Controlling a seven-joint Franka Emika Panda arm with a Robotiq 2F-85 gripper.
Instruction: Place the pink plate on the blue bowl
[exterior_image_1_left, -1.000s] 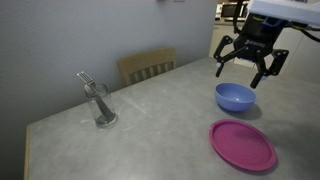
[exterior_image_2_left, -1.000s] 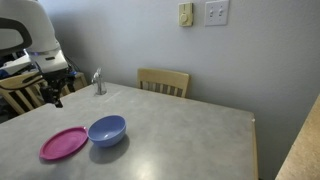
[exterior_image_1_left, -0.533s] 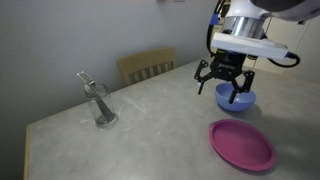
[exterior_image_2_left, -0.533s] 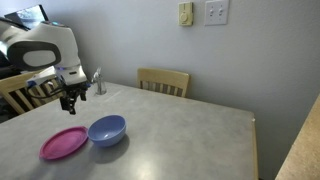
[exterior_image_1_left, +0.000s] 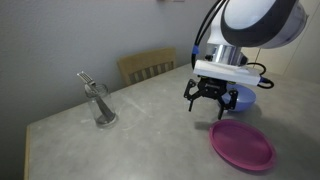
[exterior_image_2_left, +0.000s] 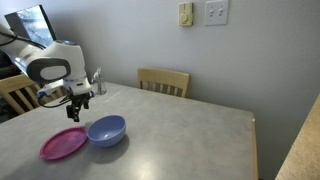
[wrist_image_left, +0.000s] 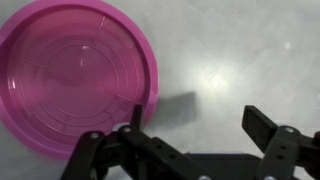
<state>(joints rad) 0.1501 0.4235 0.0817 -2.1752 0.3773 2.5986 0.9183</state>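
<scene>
Two black fingers of the tool (wrist_image_left: 195, 118) stand wide apart, holding nothing, over the grey tabletop (wrist_image_left: 240, 50). In the wrist view, the flat round pink plastic plate (wrist_image_left: 75, 75) lies at ten o'clock from the tool. In an exterior view, the small round blue plastic bowl (exterior_image_2_left: 107, 129) sits just beside the plate, at three o'clock.

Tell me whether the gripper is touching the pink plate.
Apart. In an exterior view the open gripper hangs above the table, with a strip of tabletop showing between it and the pink plate.
</scene>
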